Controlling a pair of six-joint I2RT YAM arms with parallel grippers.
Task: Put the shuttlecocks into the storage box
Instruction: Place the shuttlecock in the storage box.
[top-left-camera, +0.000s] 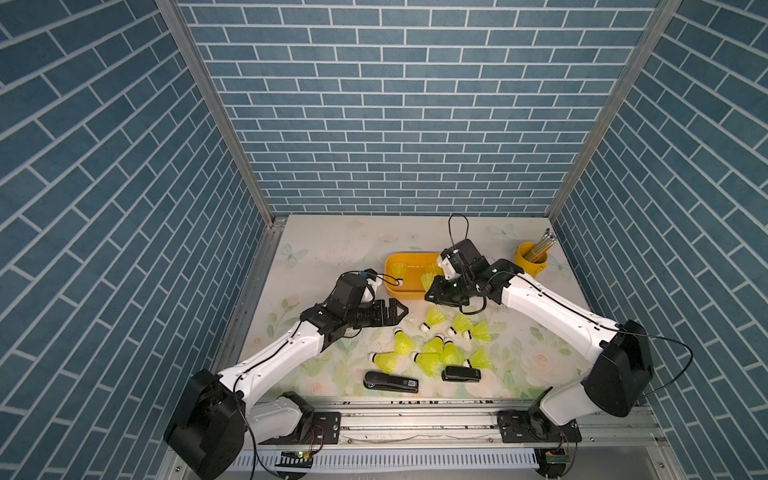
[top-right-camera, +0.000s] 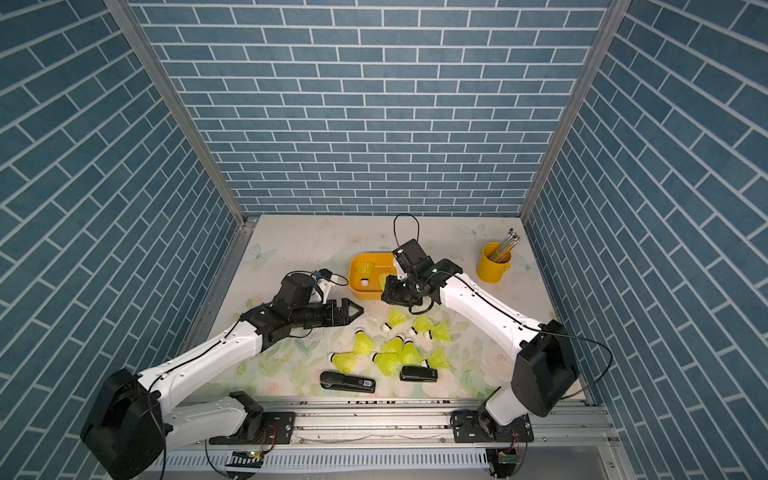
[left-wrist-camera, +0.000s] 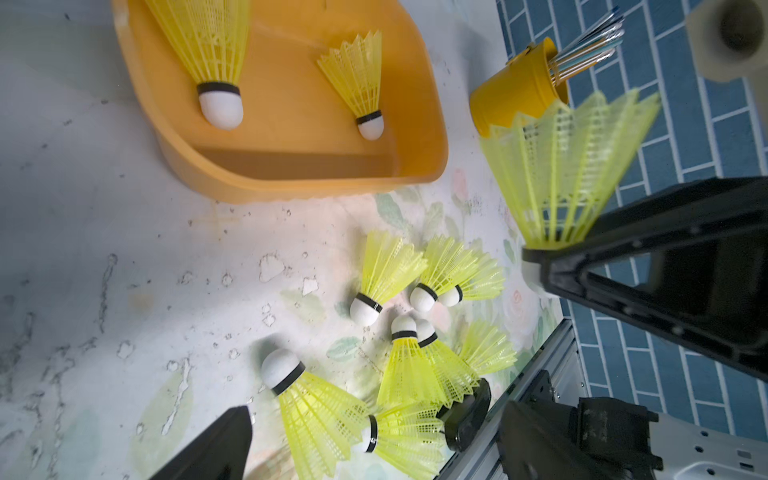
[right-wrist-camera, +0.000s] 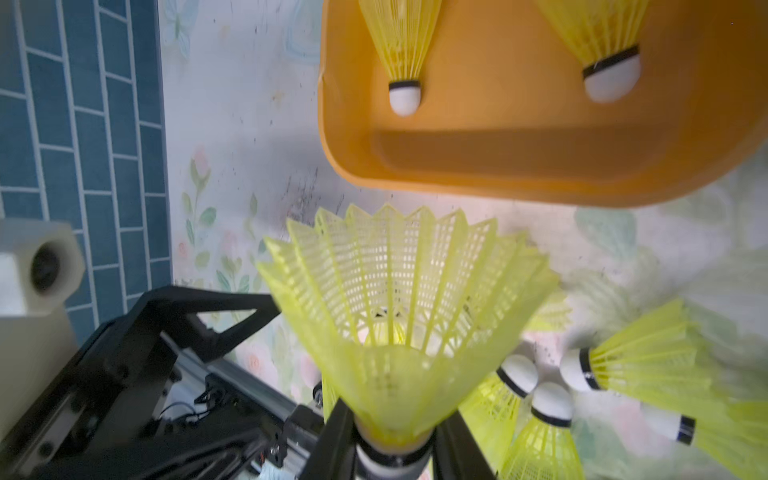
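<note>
Robot test cell in a lab, blue brick-print panels (top-left-camera: 399, 124) on three sides, bare aluminium corner posts (top-left-camera: 217, 112), floral-print tabletop (top-left-camera: 332, 249) \- left arm (top-left-camera: 274, 357) and right arm (top-left-camera: 552, 316) mounted on an aluminium rail (top-left-camera: 415, 415), exposed wiring, small circuit board (top-left-camera: 297, 456)

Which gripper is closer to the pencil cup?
Right. The right gripper, shut on a shuttlecock, is at the end of the box nearest the cup; the open left gripper is farther, at the box's front.

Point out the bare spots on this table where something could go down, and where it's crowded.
Bare: the far side of the table, from the back wall to the storage box; the gap between that box and the pencil cup; the near patch between the left arm and the long stapler. Crowded: mid-table, loose shuttlecocks bunched right up to the short stapler.
</note>
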